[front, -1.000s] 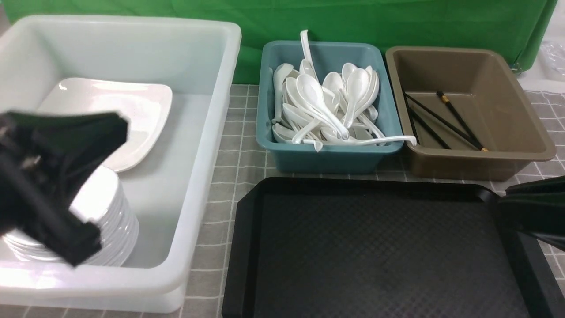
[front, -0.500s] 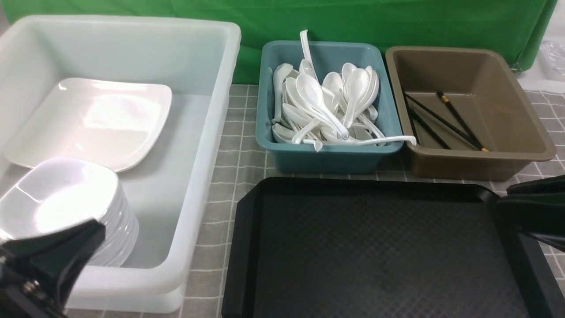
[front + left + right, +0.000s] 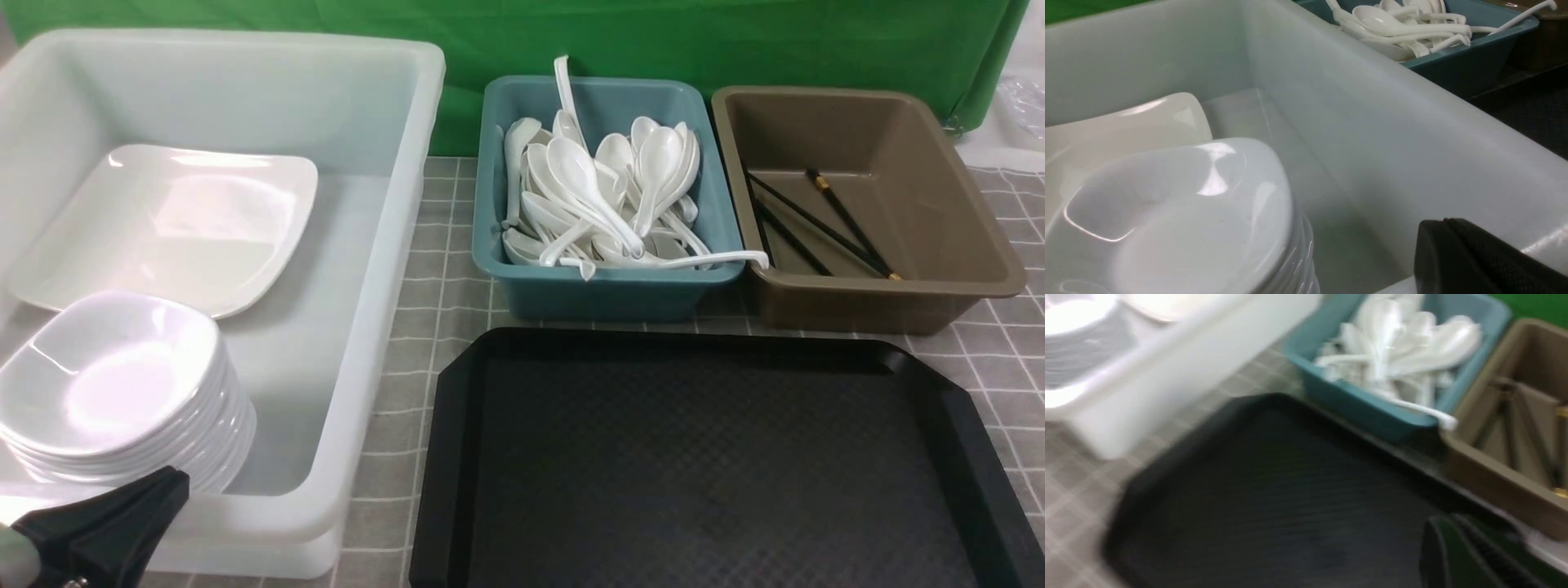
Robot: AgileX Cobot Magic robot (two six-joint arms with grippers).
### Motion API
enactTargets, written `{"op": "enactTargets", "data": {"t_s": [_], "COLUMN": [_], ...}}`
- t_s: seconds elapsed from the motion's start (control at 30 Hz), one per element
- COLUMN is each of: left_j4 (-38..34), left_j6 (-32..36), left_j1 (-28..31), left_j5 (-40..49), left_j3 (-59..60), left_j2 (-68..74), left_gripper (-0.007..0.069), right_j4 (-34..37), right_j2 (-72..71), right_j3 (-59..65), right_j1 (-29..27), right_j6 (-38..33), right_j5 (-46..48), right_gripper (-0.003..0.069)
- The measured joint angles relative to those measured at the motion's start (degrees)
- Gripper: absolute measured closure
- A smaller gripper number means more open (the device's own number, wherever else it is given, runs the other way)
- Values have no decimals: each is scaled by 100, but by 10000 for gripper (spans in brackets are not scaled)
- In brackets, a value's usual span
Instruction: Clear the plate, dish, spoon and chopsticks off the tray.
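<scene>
The black tray (image 3: 710, 465) lies near the front with nothing on it; it shows blurred as the tray (image 3: 1274, 490) in the right wrist view. The large white plate (image 3: 171, 224) rests in the white tub, behind a stack topped by a small dish (image 3: 114, 376), seen close as the dish (image 3: 1175, 216). Spoons (image 3: 604, 196) are piled in the teal tub. Black chopsticks (image 3: 824, 224) lie in the brown tub. My left gripper (image 3: 167, 482) hangs at the tub's near rim, shut and holding nothing (image 3: 1437, 222). My right gripper (image 3: 1437, 528) is shut beside the tray's right edge, out of the front view.
The white tub (image 3: 408, 204) fills the left side. The teal tub (image 3: 604, 286) and brown tub (image 3: 882, 302) stand side by side just behind the tray. A grey checked cloth (image 3: 424, 327) covers the table, and a green backdrop hangs behind.
My left gripper has come down and back from over the dish stack to the tub's near corner. The right gripper has drawn back out of the front view and closed.
</scene>
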Motion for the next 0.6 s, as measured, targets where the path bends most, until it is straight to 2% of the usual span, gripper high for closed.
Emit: {"op": "enactTargets", "data": {"t_s": [0.1,0.13,0.2,0.23,0.27,0.47,0.6], "left_j4": [0,0,0,29,48,78,83], "left_j6": [0,0,0,0,0,-5,-5], "left_j1": [0,0,0,0,0,0,0], "left_j5": [-46,-46,-48,-59,-70,-76,-88], "left_j3": [11,11,11,11,18,18,19], "left_j2": [0,0,0,0,0,0,0], "left_gripper": [623,623,623,623,623,623,623], "right_j4": [259,286,286,299,299,310,256], "right_j2": [-743,-1197,-1522,-2048,-2259,-3090,-3428], "right_j3": [1145,1810,2299,3138,3550,4428,4470], "right_j1": [-908,-1294,-1505,-1779,-1890,-2214,-2409], "right_j6": [-371,-464,-521,-586,-593,-479,-307], "right_j5": [-1017,-1694,-2108,-2724,-2907,-2935,-2183], "right_gripper": [641,641,641,641,641,641,641]}}
